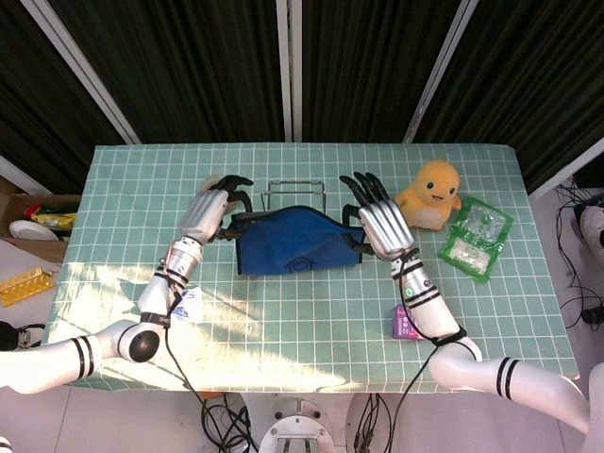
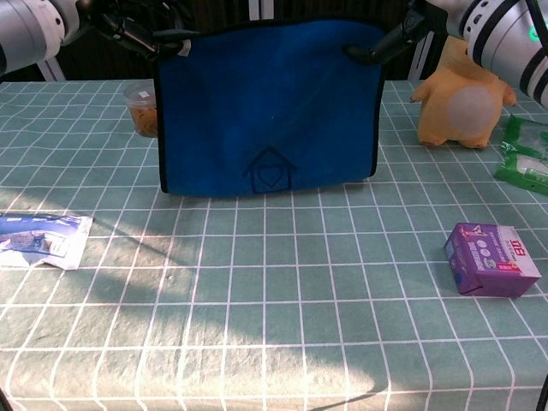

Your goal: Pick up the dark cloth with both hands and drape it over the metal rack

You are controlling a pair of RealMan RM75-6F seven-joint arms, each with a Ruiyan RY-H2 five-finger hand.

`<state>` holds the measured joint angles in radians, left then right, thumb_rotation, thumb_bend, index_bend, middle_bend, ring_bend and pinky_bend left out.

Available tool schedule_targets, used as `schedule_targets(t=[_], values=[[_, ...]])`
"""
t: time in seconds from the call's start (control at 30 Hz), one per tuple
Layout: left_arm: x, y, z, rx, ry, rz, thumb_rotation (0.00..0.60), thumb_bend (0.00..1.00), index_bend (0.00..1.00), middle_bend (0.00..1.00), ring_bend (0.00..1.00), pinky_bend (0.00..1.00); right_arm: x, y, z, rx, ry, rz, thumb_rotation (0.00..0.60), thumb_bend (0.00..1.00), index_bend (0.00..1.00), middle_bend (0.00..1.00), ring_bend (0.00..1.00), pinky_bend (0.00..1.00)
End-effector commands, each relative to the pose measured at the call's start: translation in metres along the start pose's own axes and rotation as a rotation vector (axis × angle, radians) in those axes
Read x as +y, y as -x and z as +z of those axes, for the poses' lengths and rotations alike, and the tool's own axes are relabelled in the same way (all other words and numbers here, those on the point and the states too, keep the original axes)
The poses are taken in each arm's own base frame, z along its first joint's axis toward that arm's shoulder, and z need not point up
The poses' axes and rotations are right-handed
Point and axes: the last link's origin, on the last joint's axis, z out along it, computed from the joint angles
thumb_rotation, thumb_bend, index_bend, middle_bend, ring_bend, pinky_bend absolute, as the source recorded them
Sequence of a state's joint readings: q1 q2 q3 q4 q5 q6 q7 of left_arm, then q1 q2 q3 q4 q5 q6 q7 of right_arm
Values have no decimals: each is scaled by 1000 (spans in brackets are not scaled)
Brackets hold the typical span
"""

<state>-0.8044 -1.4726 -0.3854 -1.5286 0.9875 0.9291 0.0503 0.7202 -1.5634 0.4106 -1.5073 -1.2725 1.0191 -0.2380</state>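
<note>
**Cloth held up in front of the rack**

My left hand point(image 1: 206, 212) grips the upper left corner of the dark cloth point(image 2: 270, 107), and my right hand point(image 1: 379, 225) pinches the upper right corner. Some fingers point(image 1: 357, 189) of the right hand are spread upward. The cloth hangs flat between both hands, above the bench point(image 2: 274, 325), and its blue side with a small house drawing faces the chest view. In the head view, the metal rack point(image 1: 293, 186) stands just behind the cloth; its top bars and side posts show.

A cup with snacks point(image 2: 142, 107) is left of the cloth. A yellow duck toy point(image 1: 434, 193) sits near my right hand. A purple box point(image 2: 491, 259) and a white-blue packet point(image 2: 43, 239) lie on the bench closer to me.
</note>
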Motion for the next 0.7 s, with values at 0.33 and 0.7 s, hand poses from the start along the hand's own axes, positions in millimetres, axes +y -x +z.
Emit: schedule_targets(t=[0.33, 0.7], values=[[-3, -33, 37, 46, -65, 25, 600, 491, 844, 197, 114, 222, 3, -12, 69, 22, 62, -46, 600, 524, 1000, 103, 0, 0], [-6, -49, 65, 51, -110, -5, 600, 492, 849, 201, 115, 222, 5, -33, 127, 35, 122, -10, 600, 499, 1000, 103, 0, 0]])
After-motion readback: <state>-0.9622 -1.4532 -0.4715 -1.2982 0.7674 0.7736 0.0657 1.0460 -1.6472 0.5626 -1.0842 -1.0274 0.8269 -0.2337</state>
